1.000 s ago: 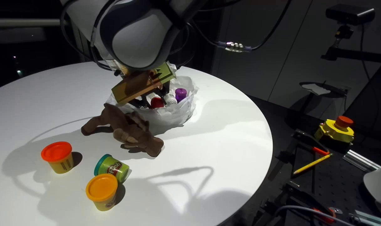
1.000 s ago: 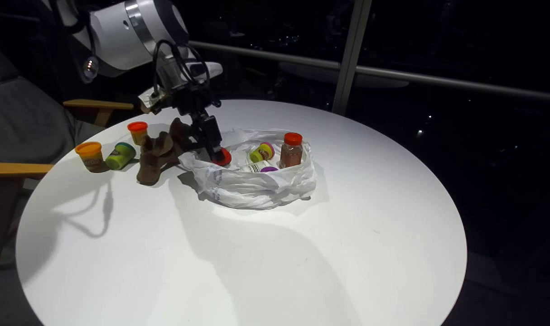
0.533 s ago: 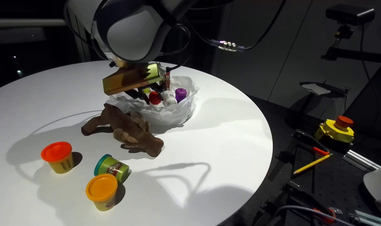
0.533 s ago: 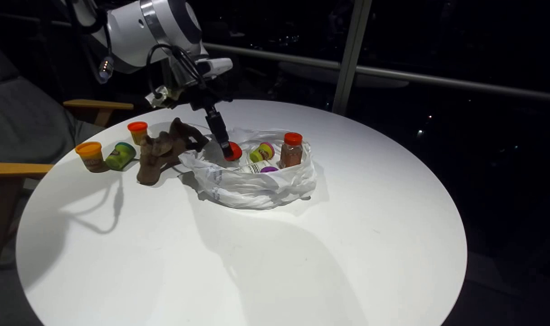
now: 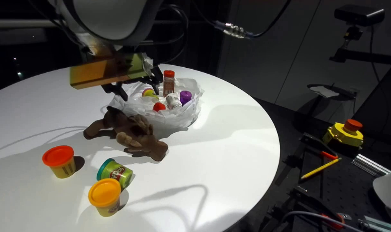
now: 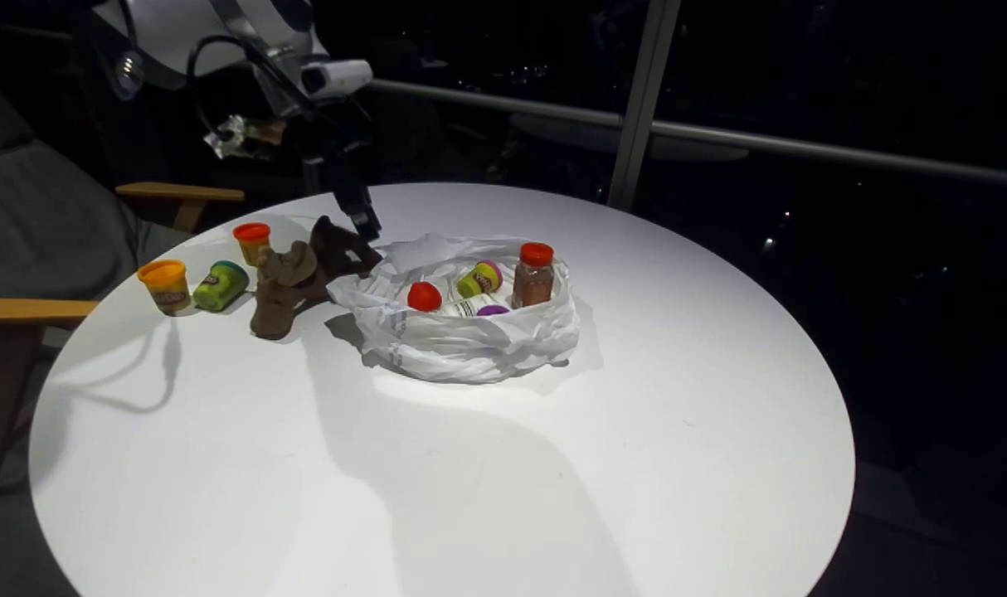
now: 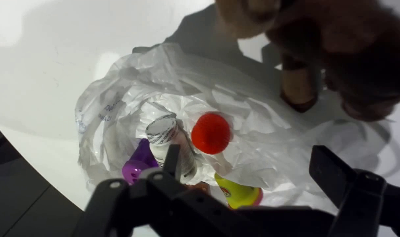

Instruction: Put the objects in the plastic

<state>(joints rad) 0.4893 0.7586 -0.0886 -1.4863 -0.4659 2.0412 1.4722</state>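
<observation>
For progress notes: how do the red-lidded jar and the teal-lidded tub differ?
The red-lidded jar stands upright; the teal-lidded tub lies on its side. The jar is in the plastic bag; the tub is outside it, on the table. The jar's body is brownish; the tub's is green. Both have lids on.

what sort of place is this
Probably a robotics lab, perhaps a corner of an office: there is a yellow box with a red button, like an emergency stop, and a mounted camera-like device. The cushioned armchair looks more like office or lounge furniture.
</observation>
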